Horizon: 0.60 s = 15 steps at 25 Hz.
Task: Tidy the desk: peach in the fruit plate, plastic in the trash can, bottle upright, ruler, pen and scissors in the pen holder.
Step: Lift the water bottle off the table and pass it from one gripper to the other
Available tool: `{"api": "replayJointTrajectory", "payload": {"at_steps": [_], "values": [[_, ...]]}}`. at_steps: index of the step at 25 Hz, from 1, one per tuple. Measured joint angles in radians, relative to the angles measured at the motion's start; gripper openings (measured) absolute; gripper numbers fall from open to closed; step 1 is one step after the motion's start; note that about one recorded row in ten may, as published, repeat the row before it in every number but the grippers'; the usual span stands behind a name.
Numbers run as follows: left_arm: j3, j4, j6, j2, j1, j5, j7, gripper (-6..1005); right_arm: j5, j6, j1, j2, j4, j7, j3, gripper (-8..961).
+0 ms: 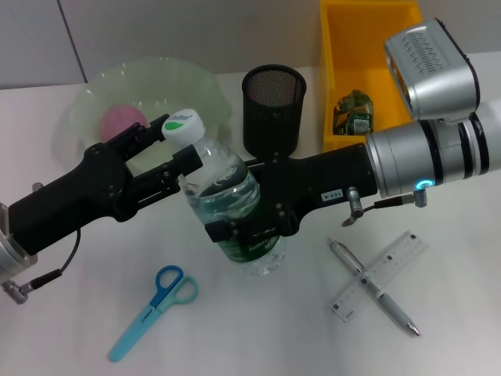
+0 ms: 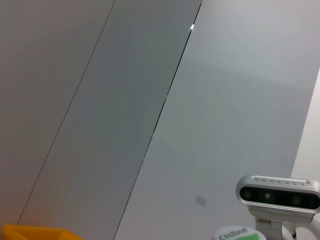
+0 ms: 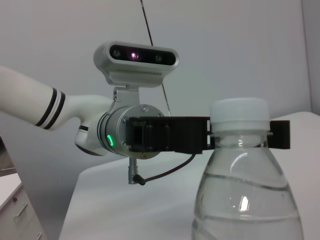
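A clear water bottle point(image 1: 227, 196) with a white cap point(image 1: 182, 125) stands near upright at mid-table. My right gripper point(image 1: 250, 231) reaches in from the right, shut on its labelled body. My left gripper point(image 1: 176, 146) comes from the left, and its fingers close on the neck just under the cap, as the right wrist view shows around the bottle point(image 3: 245, 200). A pink peach point(image 1: 121, 119) lies in the green fruit plate point(image 1: 207, 86). Blue scissors point(image 1: 153, 309), a clear ruler point(image 1: 380, 274) and a pen point(image 1: 391, 301) lie on the table. The black mesh pen holder point(image 1: 274, 106) holds nothing visible.
A yellow bin point(image 1: 337, 47) at the back right holds crumpled plastic point(image 1: 354, 113). The ruler and pen cross each other at the front right. In the left wrist view I see the wall, the right arm's camera point(image 2: 277, 192) and the cap point(image 2: 235, 234).
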Motion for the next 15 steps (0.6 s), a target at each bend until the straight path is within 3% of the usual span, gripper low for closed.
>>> {"api": "replayJointTrajectory", "payload": {"at_steps": [15], "values": [[0.000, -0.007, 0.000, -0.001, -0.002, -0.001, 0.002, 688, 0.000, 0.004, 0.002, 0.000, 0.014, -0.014, -0.003, 759]]}}
